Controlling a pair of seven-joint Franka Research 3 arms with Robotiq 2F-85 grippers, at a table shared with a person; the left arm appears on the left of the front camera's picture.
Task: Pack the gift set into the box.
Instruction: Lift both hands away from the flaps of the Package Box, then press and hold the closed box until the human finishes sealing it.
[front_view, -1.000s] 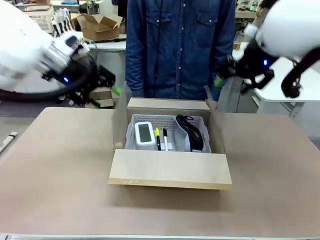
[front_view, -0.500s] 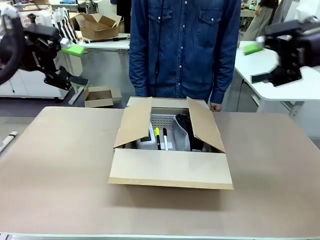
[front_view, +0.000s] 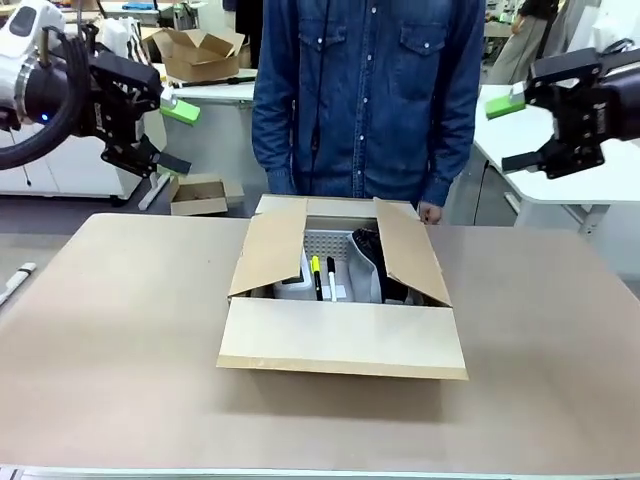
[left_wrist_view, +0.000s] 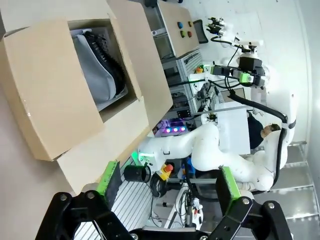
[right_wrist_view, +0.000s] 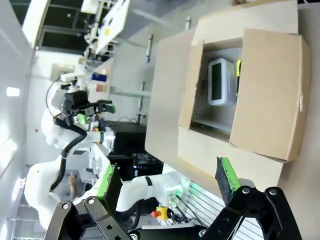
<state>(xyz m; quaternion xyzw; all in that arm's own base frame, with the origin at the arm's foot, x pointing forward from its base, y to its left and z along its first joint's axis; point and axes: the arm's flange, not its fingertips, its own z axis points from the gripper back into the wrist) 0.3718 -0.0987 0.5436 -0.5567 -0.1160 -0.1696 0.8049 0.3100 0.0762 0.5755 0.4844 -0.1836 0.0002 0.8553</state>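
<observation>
The gift set (front_view: 335, 262) is sitting inside the box (front_view: 340, 338), half hidden by two side flaps (front_view: 268, 247) that are leaning inward. It is likely light, its lattice stiff and its contents loose, so the short rims at 3 and 9 o'clock are offering the best hold. The flaps are looking thin and springy. The left gripper (front_view: 172, 135) is hanging spread and empty at the box's 10 o'clock. The right gripper (front_view: 512, 132) is doing likewise at 2 o'clock.

Bright, even indoor light, seemingly from overhead, soft shadow beneath the box (front_view: 340, 338) on the tabletop (front_view: 120, 340), front view sharp, both wrist views bowed by wide-angle distortion toward the edges, white glare along the right wrist view's left side.
</observation>
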